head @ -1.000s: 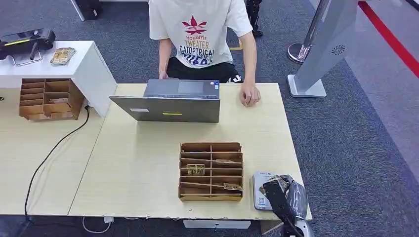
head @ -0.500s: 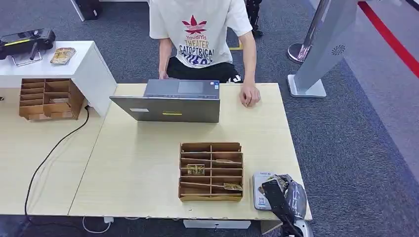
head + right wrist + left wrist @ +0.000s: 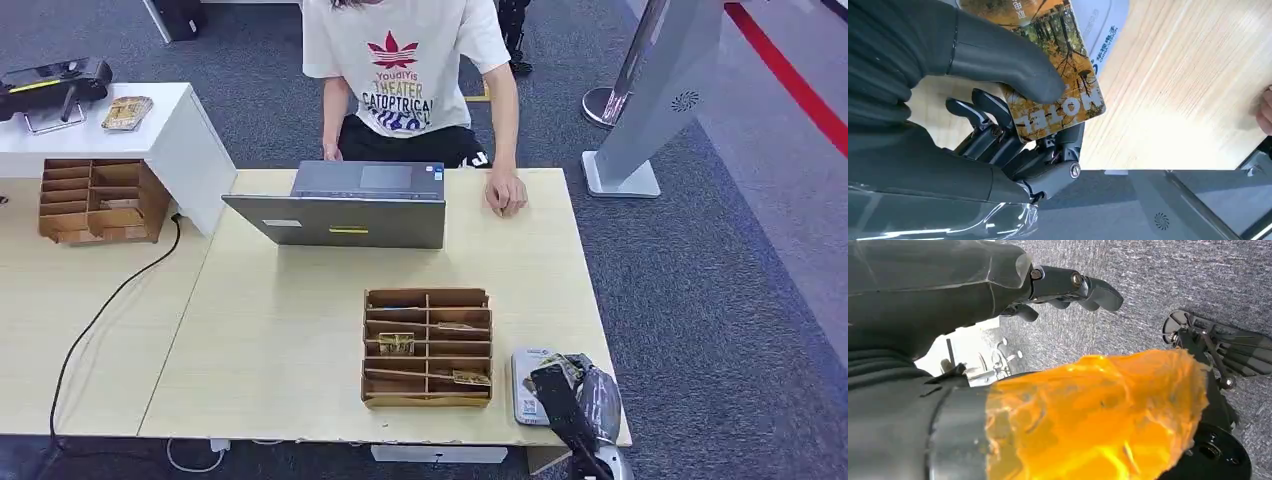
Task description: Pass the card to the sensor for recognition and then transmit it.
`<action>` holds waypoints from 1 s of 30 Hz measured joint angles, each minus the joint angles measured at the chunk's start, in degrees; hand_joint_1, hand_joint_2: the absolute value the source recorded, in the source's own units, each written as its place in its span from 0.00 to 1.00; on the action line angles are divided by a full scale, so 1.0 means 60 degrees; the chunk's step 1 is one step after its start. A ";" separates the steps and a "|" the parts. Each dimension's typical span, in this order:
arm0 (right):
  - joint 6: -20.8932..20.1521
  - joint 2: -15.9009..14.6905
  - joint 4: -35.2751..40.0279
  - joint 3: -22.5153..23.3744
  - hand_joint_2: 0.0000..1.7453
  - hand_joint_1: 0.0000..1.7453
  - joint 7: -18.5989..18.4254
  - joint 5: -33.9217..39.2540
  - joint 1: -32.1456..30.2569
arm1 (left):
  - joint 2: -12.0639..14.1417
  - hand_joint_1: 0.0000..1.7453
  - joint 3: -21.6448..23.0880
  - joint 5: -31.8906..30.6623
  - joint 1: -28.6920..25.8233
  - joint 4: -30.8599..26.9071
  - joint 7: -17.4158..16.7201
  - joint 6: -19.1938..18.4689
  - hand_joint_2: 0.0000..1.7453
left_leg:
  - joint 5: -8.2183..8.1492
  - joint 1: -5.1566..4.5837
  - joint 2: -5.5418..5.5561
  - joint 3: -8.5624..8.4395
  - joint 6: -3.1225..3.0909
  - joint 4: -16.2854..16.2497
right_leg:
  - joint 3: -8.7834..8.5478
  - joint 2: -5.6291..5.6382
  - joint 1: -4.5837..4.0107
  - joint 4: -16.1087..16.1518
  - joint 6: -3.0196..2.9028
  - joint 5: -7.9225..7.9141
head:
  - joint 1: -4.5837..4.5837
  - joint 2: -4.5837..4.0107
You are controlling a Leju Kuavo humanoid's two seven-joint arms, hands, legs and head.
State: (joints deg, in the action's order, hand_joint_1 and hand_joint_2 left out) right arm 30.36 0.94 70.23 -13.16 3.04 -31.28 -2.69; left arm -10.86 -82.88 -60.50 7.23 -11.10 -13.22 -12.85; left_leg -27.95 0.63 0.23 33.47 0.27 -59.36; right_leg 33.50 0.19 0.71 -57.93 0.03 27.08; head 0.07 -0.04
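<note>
My right hand [image 3: 998, 125] pinches the card [image 3: 1058, 85] over the sensor [image 3: 532, 385]; I should hold it flat and steady there.

My left hand [image 3: 1068, 287] is hanging loose, holding nothing.

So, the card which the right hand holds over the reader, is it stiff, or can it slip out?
The card probably is stiff: it juts flat past the thumb without drooping. Its glossy printed face suggests it may slide in the right hand, pinched only between thumb and fingers. It looks thin and light.
</note>
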 joint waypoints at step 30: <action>0.0069 0.0000 0.0000 -0.0117 1.00 1.00 0.0000 0.0098 -0.0013 | 0.0000 0.00 0.0000 0.0000 0.0000 0.0000 0.0000 0.0015 0.00 | 0.0000 0.0000 0.0000 -0.0001 0.0000 0.0000 | 0.0000 0.0000 0.0000 0.0000 0.0000 0.0000 | 0.0000 0.0000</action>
State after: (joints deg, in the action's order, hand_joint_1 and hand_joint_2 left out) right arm 30.77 0.94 70.23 -13.86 3.04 -30.69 -2.77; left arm -10.86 -82.88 -60.50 7.22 -11.10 -13.22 -12.76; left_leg -27.95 0.63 0.23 33.46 0.27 -59.36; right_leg 33.50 0.19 0.71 -57.93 0.03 27.08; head 0.07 -0.04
